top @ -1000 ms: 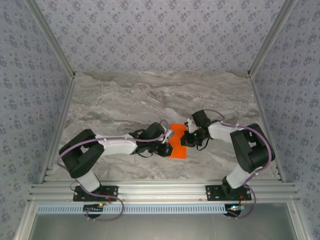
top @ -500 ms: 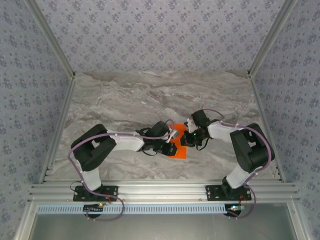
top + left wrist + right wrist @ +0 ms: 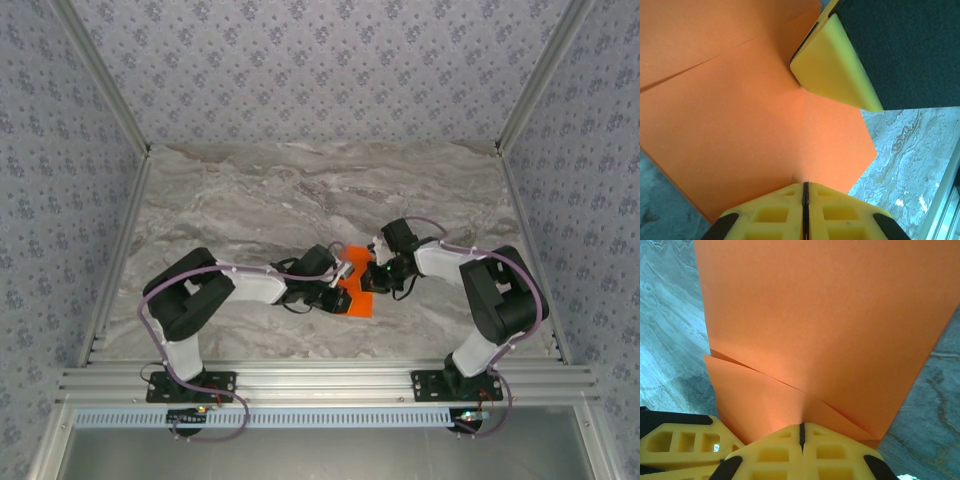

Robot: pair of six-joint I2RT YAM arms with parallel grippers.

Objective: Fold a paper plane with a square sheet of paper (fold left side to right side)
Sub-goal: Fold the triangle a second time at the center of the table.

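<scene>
both arms bend inward, meeting just below centre of the top view. left hand point(image 3: 805, 190) and right hand point(image 3: 801, 431) each pinch shut on opposite edges of the sheet of paper point(image 3: 358, 303) over the counter point(image 3: 250, 200); they hide its middle.

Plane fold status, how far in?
Early to midway, I'd judge. Done: the paper already lies in overlapping layers, with a flap edge across it. In hand: the left tool and right tool are both shut on it from opposite sides, apparently working a fold. Left: it is broad, not yet a narrow pointed dart, so more folds remain.
</scene>
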